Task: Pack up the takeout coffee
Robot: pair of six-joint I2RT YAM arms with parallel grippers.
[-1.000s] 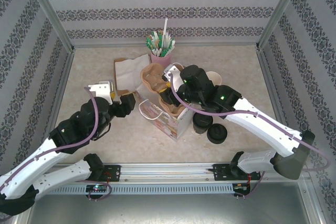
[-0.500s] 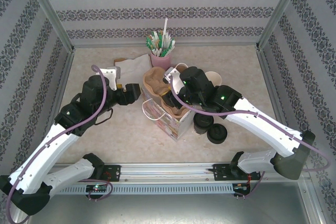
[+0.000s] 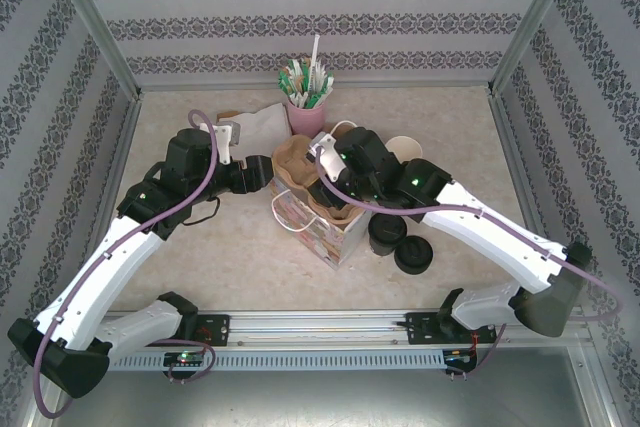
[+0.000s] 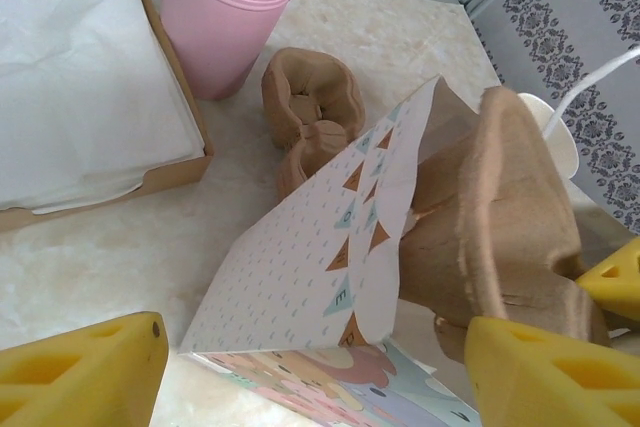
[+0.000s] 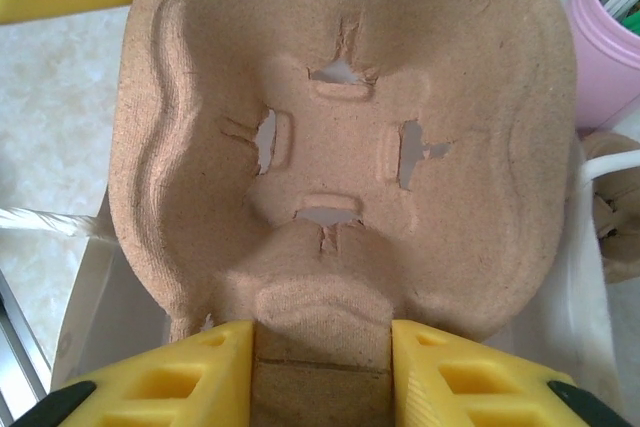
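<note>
**Right claw**: clamped on the narrow middle of a brown pulp cup carrier, one yellow finger on either side of it. The carrier lies tilted with its wells facing up, its lower part inside the mouth of the patterned paper bag.

**Left claw**: jaws wide apart and holding nothing. It is at the bag's left side, with the bag wall seen between the two fingers. Contact with the bag cannot be told.

**Paper bag:** upright near the middle of the surface, between the two arms, with white handles at its rim.

**Takeout coffee**: a black disc from above, standing on the surface just right of the bag and toward the near edge. It is apart from both claws.

**Pile of black lids**: just beside the coffee, between it and the bag.

**Second pulp carrier**: lying on the surface behind the bag, beside the pink cup.

**Pink cup**: upright and holding green and white sticks.

**Napkins**: white, in a shallow cardboard tray left of the pink cup.

**Stack of cream cups**: behind the right arm.
</note>
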